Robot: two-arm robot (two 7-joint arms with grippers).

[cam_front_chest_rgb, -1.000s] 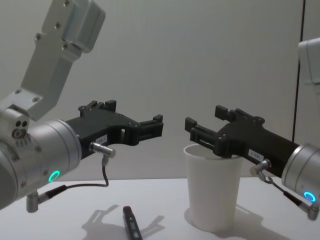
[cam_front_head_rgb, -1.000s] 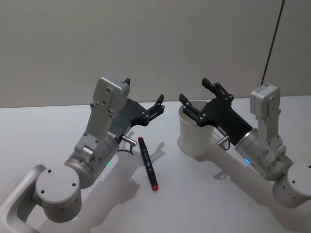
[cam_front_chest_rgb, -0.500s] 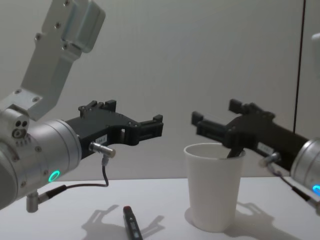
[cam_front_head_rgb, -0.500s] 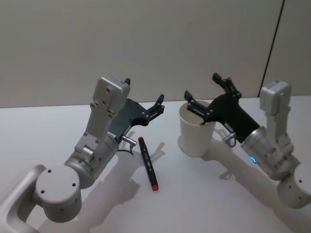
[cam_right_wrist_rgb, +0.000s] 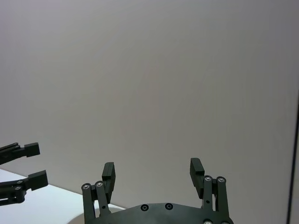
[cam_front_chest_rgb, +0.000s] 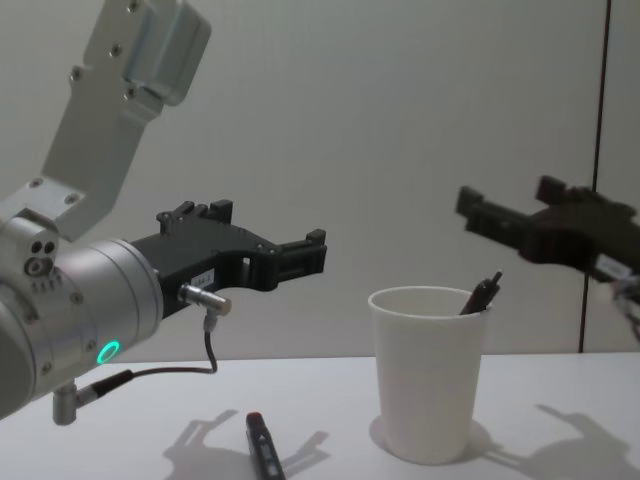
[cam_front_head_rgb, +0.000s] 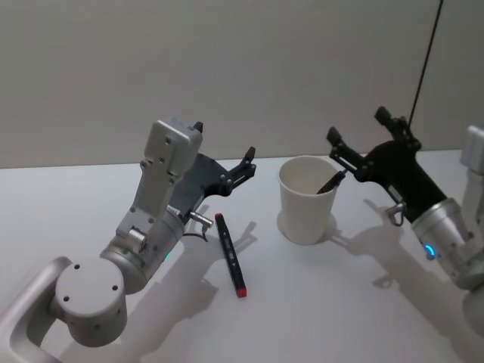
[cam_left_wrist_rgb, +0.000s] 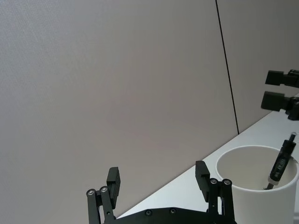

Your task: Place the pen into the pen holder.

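Pen down inside the white cup: dark, tilted, upper end propped on the rim on the side toward the right fingers. Not touching those fingers, which are spread wide, grip nothing, and hang above and to the right of the cup mouth. Reads as delivered, going by how it sits.

Second pen, black with a red end, flat on the worktop. Lies below the left fingers and back from their tips, toward the robot, more under the wrist than under the tips. Long axis pointing away from the robot on a slight slant, red end nearest the body.

Left fingers also spread wide and empty, held well above the worktop, aimed forward and toward the cup. Clearly nearer to the second pen than the right fingers, with the cup standing between the two sets.

If that second pen is also meant for the cup, probably a job for the left arm: tip down, pull back over the barrel, and close across the thin width, not along the length. Cup off to the right of the left fingertips and lower.
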